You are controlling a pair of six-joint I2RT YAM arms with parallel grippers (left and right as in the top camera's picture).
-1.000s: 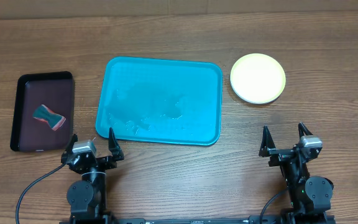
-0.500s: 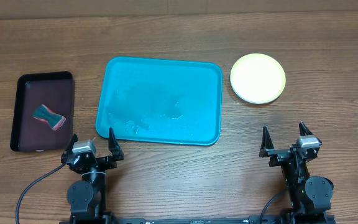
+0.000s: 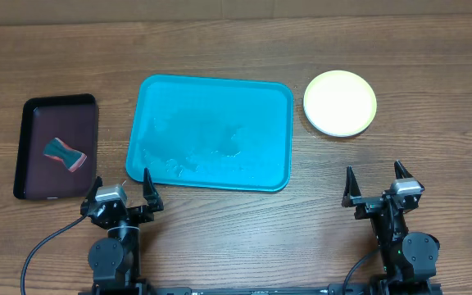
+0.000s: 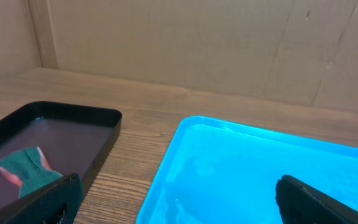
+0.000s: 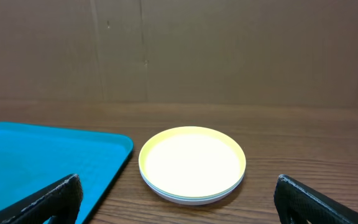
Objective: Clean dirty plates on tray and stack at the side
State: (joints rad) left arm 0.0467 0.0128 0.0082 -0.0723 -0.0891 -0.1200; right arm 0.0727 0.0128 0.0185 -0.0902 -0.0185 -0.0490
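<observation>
left gripper (image 3: 122, 184): jaws spread wide, nothing between them; we see it at the near table (image 3: 244, 238) edge, by the tray's near-left corner
right gripper (image 3: 374, 176): spread wide too, holding nothing, near side of the plates
plates (image 3: 340, 102): stacked, yellow-green rim on top; we see layered rims in the right wrist view; on the table right of the tray, not touching it
tray (image 3: 211, 98): turquoise, mid-table, pale smeary patches on its floor
dark tray (image 3: 39, 123): left of the turquoise one, sponge (image 3: 64, 153) inside

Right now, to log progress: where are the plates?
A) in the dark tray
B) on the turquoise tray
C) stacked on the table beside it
C: the plates sit stacked on the table, right of the turquoise tray, which holds no plate.
</observation>
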